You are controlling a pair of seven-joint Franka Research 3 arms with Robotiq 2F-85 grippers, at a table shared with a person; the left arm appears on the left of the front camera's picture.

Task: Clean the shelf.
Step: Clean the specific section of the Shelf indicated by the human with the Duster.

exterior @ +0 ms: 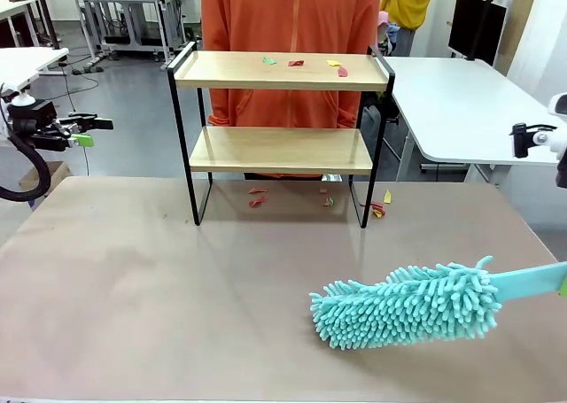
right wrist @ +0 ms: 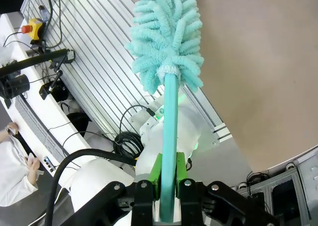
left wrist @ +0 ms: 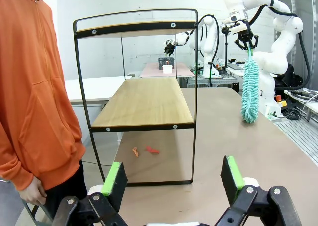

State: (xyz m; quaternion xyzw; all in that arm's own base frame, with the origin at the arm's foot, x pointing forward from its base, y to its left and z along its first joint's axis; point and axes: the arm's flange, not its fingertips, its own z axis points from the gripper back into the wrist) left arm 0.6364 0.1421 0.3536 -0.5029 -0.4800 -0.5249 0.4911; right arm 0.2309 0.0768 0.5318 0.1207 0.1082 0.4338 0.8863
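The right pincer (right wrist: 169, 169) is clamped tight on the end of the duster (exterior: 407, 304) handle, the fluffy head reaching far out beyond its fingers and hanging low over the table (exterior: 133, 279). The left pincer (left wrist: 174, 179) stands wide and holds nothing. The shelf (exterior: 279, 71) is straight ahead of it, end on, and well apart from the right pincer, off beyond the duster's tip. Paper scraps (exterior: 296, 63) lie on its top board. Judged from this, the long lever is the main risk: held only at the handle's end, the duster could twist in the grip when the head drags. The head could also catch a raised end rail and shove or tip the light shelf toward the person (exterior: 292, 13), or simply add scraps to the litter on the table beneath it. No brand, label or writing can be read.
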